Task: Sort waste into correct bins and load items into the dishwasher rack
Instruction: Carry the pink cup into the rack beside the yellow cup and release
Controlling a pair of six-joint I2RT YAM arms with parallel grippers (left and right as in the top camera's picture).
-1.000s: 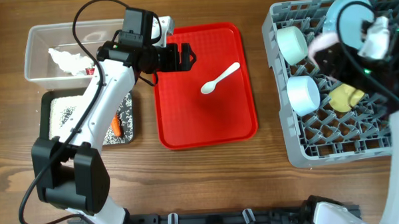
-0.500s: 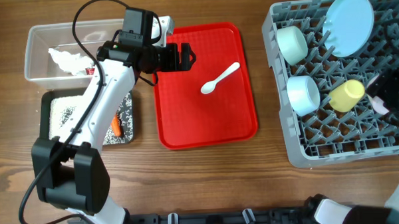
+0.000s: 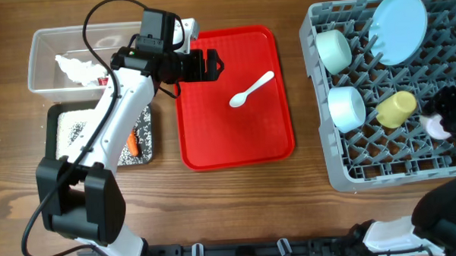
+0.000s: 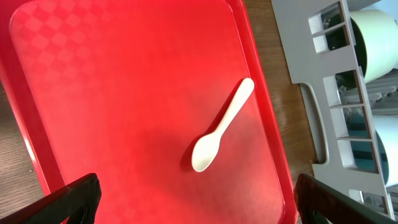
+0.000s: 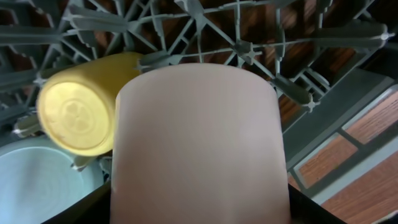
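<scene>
A wood-grain counter (image 3: pixel 238 211) carries a flat red plastic tray (image 3: pixel 213 136) at centre and a large square grey plastic lattice rack (image 3: pixel 381 168) at right. A small white plastic spoon (image 3: pixel 252 89) lies on the red tray, its long axis diagonal, bowl toward the near left, handle tip toward the rack; the left gripper (image 3: pixel 213 65) hangs over the tray's far left corner, jaws spread wide and holding nothing. Over the rack's right side the right gripper (image 3: pixel 442 109) grasps a smooth pale pink cup (image 5: pixel 196 143), which fills the right wrist view just beside a tipped yellow cup (image 3: pixel 397 108); a round light blue plate (image 3: pixel 397 17) and two light blue bowls (image 3: pixel 333 50) (image 3: pixel 346 107) sit among the pegs. At far left a clear rectangular plastic tub (image 3: pixel 42 43) holds crumpled white tissue (image 3: pixel 74 69); beside it a shallow black tray (image 3: pixel 53 119) holds white grains (image 3: pixel 76 129) and an orange carrot (image 3: pixel 133 140).
</scene>
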